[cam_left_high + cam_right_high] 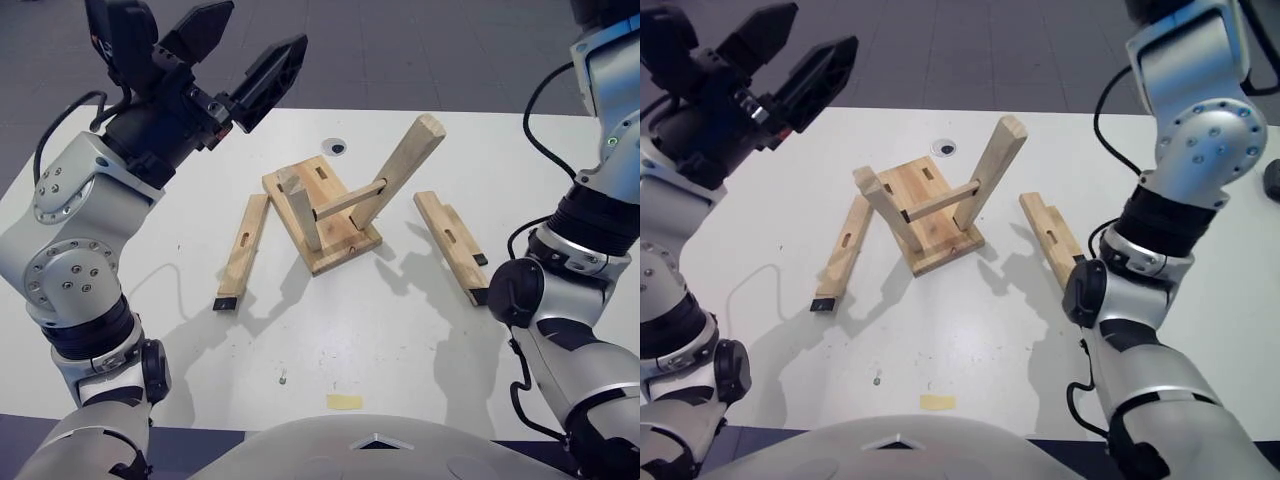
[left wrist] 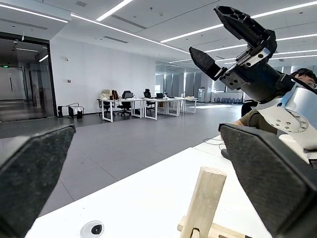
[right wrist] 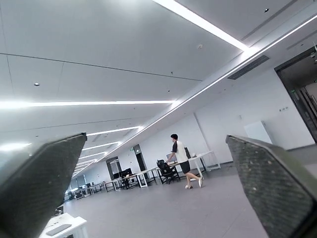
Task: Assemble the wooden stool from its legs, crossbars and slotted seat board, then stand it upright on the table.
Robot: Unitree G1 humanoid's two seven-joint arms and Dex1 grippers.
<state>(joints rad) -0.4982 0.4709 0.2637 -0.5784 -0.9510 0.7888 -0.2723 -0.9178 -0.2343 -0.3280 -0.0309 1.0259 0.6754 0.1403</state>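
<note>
Obscured or cut off: the right arm [image 1: 1185, 150] is running off the top edge of the head views above the elbow. To the right of the stool, two wooden pieces [image 1: 452, 245] are lying side by side and touching, with a black cap at the near end. Whether they are two legs or a leg and a crossbar I cannot tell. The joints where the standing legs are meeting the board are also hard to make out, so I cannot tell how they are seated.

Left gripper [image 1: 268, 25]: it is hanging above the far left part of the table [image 1: 400, 350], spread wide, holding and touching nothing. Right gripper [image 2: 205, 29]: it is showing in the left wrist view raised high over the table, likewise spread wide and empty.

Task pieces: the seat board [image 1: 345, 245] is lying flat near the table's middle. A short leg [image 1: 298, 205] is standing on it, and a tilted leg [image 1: 405, 165] is leaning away to the right. A crossbar [image 1: 350, 200] is bridging the two. A loose leg [image 1: 243, 240] is lying flat just left of the board, black cap toward the near side.

Other: a round cable hole [image 1: 337, 147] is sitting just beyond the board, and a strip of yellow tape [image 1: 345, 402] is lying near the front edge.
</note>
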